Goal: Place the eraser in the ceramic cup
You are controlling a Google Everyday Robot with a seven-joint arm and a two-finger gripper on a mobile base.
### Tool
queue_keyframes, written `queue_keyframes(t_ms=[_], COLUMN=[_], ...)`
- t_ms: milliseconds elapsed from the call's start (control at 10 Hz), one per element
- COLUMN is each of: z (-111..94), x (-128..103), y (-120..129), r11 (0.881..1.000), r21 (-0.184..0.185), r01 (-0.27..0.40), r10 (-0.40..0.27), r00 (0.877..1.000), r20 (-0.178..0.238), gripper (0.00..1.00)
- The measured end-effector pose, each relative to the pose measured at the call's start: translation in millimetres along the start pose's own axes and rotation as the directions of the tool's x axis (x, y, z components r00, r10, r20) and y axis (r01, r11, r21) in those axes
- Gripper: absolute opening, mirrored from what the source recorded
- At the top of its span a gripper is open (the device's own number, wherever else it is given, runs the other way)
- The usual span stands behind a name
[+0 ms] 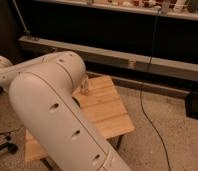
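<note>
Blocking the table (108,111), the arm (49,107) hides hand and eraser.

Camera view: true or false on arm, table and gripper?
1. The white robot arm covers the left part of the light wooden table. True.
2. A black cable runs over the speckled floor right of the table. True.
3. The gripper hangs in plain sight above the table's right edge. False: it is not in view, apparently hidden behind the arm.
4. A small pale object stands at the table's front right corner. False: it stands near the back, beside the arm.
</note>
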Motion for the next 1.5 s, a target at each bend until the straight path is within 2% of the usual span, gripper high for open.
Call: queue_keyframes(t_ms=[200, 600, 1500], z=[8.6, 12.9, 15.5], x=[-2.2, -4.2, -1.1], y=[-9.0, -26.7, -14.4], r11=[1.000, 0.999, 1.000], r21=[0.007, 0.024, 0.007], r01=[-0.013, -0.036, -0.021], r10=[0.013, 0.036, 0.021], r00=[1.000, 0.999, 0.999], r20=[-0.011, -0.021, -0.041], gripper=[0.00, 0.00, 0.00])
